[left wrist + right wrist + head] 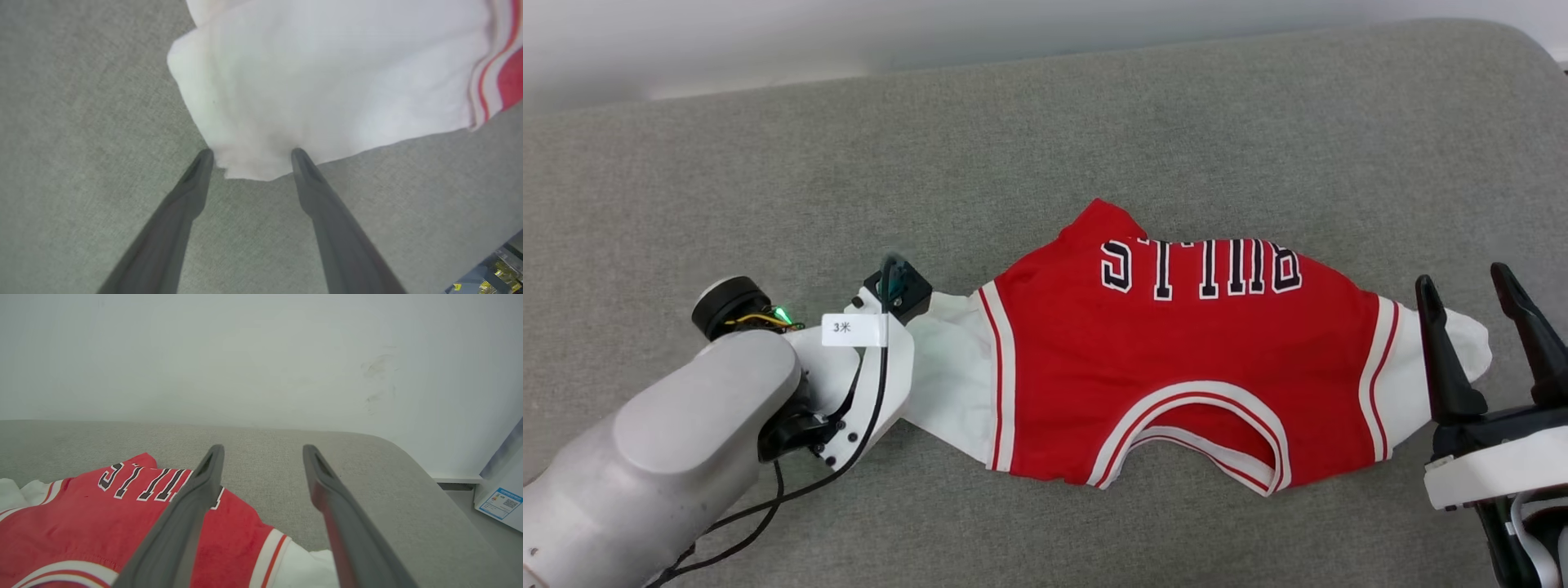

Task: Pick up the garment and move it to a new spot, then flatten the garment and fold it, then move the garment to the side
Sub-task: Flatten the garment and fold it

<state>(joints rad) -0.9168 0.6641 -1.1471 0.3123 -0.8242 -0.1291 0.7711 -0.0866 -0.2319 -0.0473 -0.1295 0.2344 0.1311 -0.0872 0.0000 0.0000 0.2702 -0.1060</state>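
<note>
Jersey (1176,367) lies sleeve-to-sleeve across mid-frame; my left gripper (252,157), wide, straddles one white sleeve (327,81); my right gripper (1470,327), wide, waits beside the other.

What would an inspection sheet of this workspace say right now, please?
Surface: grey fabric cushion.
Job's things: garment spread out, print side up, neckline toward the robot.
Clutter: nothing seen.
Grippers: left gripper open, fingertips flanking a white sleeve's end; right gripper open, by the other sleeve.
Cables: black cable runs along the left wrist.
Surroundings: white wall behind; box with a blue label at the right.
</note>
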